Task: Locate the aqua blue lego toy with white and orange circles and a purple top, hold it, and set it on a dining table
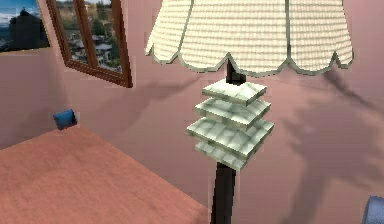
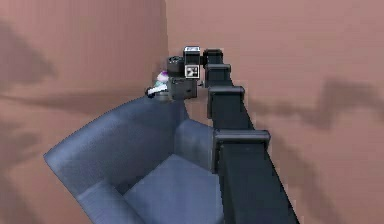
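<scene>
Lego toy is my best reading of the one small white-and-purple blob (image 2: 158, 82) right at the finger end of the hand (image 2: 167, 88), on the side away from the two white squares (image 2: 192, 56). It is too small to confirm any aqua or orange, or to make out a long axis. Directly behind and below the hand and the blob runs the top edge of the back of one blue-grey armchair (image 2: 110, 150). Whether the blob rests on that edge or hangs free of it cannot be told, so I cannot tell whether the hand has hold of anything. How wide the fingers stand cannot be told either. One arm (image 2: 240, 140) carries the hand out over the armchair, so no choice of arm arises.

The relation that matters, as I judge it, is that the blob sits at the fingertips with the chair back just under them. A next move would call for rising clear of the armchair before any carrying. The likely goal is a dining table, but none is in view. At the floor's far corner in the forward view is one small blue thing (image 1: 65, 118), perhaps a chair back. Also there are one floor lamp (image 1: 250, 40) with a cream shade, one window (image 1: 95, 40) and one picture (image 1: 20, 25) on the pink wall (image 1: 320, 130).
</scene>
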### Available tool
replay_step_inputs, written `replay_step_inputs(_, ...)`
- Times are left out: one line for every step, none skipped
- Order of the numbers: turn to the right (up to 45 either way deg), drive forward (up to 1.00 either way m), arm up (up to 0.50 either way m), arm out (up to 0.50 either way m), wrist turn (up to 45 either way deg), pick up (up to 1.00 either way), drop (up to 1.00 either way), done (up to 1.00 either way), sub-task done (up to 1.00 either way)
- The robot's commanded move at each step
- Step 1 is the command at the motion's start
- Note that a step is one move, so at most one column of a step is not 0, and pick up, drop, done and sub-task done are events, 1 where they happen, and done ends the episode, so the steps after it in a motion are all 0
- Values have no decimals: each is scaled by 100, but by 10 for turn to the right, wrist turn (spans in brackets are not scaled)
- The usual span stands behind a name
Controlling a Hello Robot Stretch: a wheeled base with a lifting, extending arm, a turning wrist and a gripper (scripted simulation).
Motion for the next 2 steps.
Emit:
replay_step_inputs(0,0,0,0,-450,0,0,0,0)
replay_step_inputs(0,0,0,0,-450,0,0,0,0)
